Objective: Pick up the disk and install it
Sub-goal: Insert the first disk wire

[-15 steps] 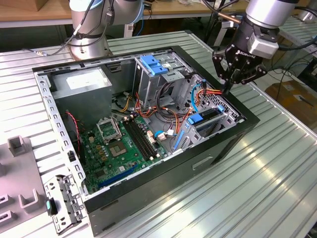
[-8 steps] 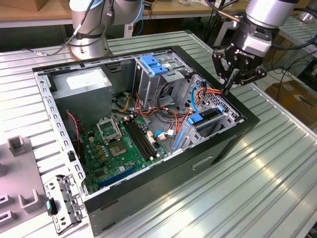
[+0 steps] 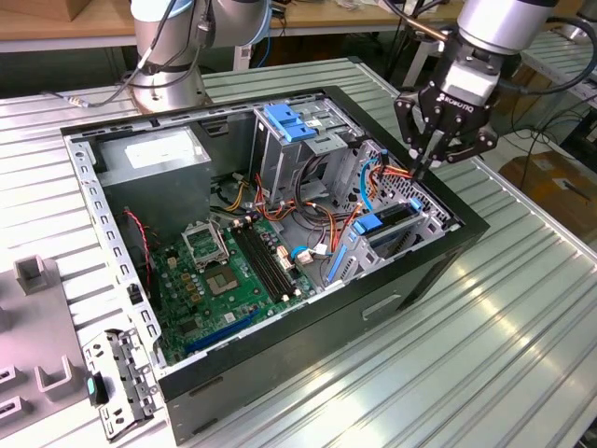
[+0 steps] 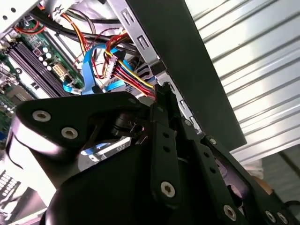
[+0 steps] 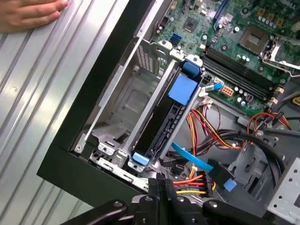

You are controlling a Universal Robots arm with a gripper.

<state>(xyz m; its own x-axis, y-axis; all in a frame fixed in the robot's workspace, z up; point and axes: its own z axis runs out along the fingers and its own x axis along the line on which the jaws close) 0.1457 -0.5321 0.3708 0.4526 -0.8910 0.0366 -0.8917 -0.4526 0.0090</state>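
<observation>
An open computer case (image 3: 280, 233) lies on its side on the ribbed metal tabletop (image 3: 504, 317), its green motherboard (image 3: 224, 280) exposed. The pincer (image 3: 422, 168) hangs over the case's end at the exterior view's right, above a bundle of red, yellow and orange cables (image 3: 396, 173). Its fingers (image 3: 431, 142) are drawn narrow, tips together, and a cable is held between them. In both wrist views the fingertips sit on the coloured power cable (image 5: 187, 180), just beside its connector.

The disk (image 3: 390, 224) stands on edge in the drive bay (image 5: 126, 108) at that same end of the case, just below the pincer and apart from it. In the first wrist view it (image 5: 164, 122) shows as a dark slab with blue carrier parts at both ends, seated between the bay's grey metal walls. A thin blue flat cable (image 5: 190, 157) runs past its lower end.

A tall grey cage with a blue latch (image 3: 291, 123) stands deeper in the case. A person's hand (image 5: 28, 11) rests on the tabletop outside the case.
</observation>
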